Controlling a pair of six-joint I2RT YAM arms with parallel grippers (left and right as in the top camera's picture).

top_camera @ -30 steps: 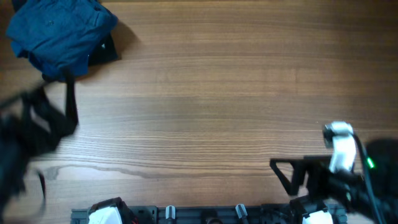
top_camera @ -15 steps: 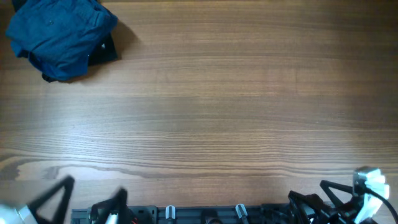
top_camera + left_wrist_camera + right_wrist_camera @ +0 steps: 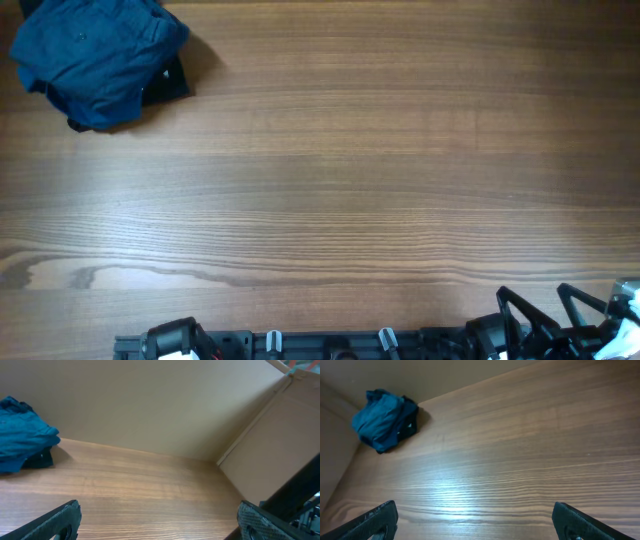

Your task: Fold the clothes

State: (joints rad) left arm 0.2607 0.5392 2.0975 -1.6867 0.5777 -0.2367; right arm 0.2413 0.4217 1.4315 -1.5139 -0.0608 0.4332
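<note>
The clothes (image 3: 95, 60) lie as a folded blue bundle at the far left corner of the wooden table, with a darker piece (image 3: 170, 80) showing at the bundle's right edge. The bundle also shows in the left wrist view (image 3: 22, 435) and in the right wrist view (image 3: 385, 420). My right gripper (image 3: 545, 308) is open and empty at the front right edge of the table; its fingers frame bare wood in its own view (image 3: 475, 520). My left gripper (image 3: 157, 520) is open and empty, out of the overhead view, far from the bundle.
The wooden table (image 3: 340, 170) stretches from the bundle to the right edge. A beige back wall (image 3: 150, 405) and a beige side panel (image 3: 280, 445) enclose it. The arm bases and a rail (image 3: 330, 345) line the front edge.
Both arms have pulled back toward the front edge. The left arm has left the overhead view. The right arm has moved to the front right corner. The bundle has not moved.
</note>
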